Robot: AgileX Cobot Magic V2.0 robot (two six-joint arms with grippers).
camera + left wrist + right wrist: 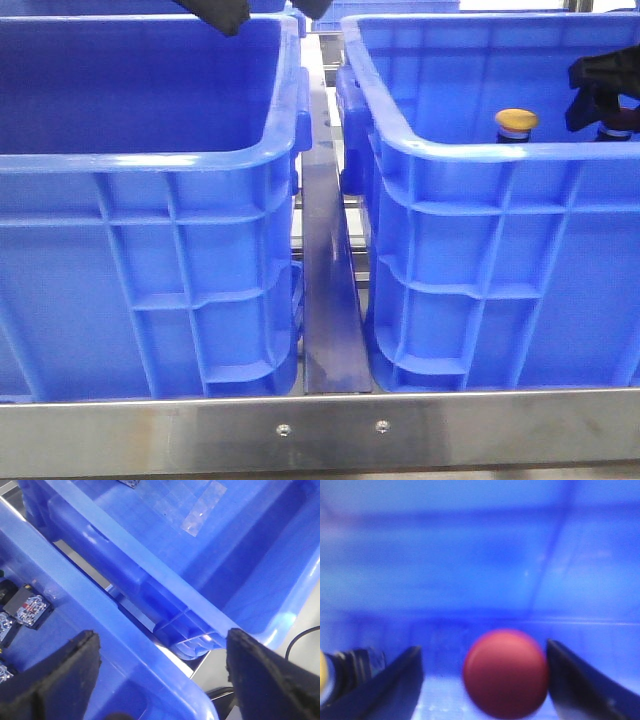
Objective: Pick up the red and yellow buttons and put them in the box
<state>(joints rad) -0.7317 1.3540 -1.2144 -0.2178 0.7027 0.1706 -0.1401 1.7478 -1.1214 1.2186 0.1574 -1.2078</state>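
Steel framing [320, 430] carried your two blue crates side by side, the left crate [150, 160] and the right crate [480, 150]. Inside the right crate your right gripper [482, 680] stood with its jaws spread, the red button [506, 672] lying between its fingers [400, 685], nearer one of them. You had the yellow button [516, 122] just beside it. Your left gripper [160, 675] hung open above the crate rims.

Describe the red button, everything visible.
The red button shows partly in the exterior view, and in the right wrist view, blurred: a smooth, matte red domed cap, its body hidden. It sits between the open fingers of the right gripper, nearer one finger, contact unclear, inside the right crate, with the yellow button nearby.
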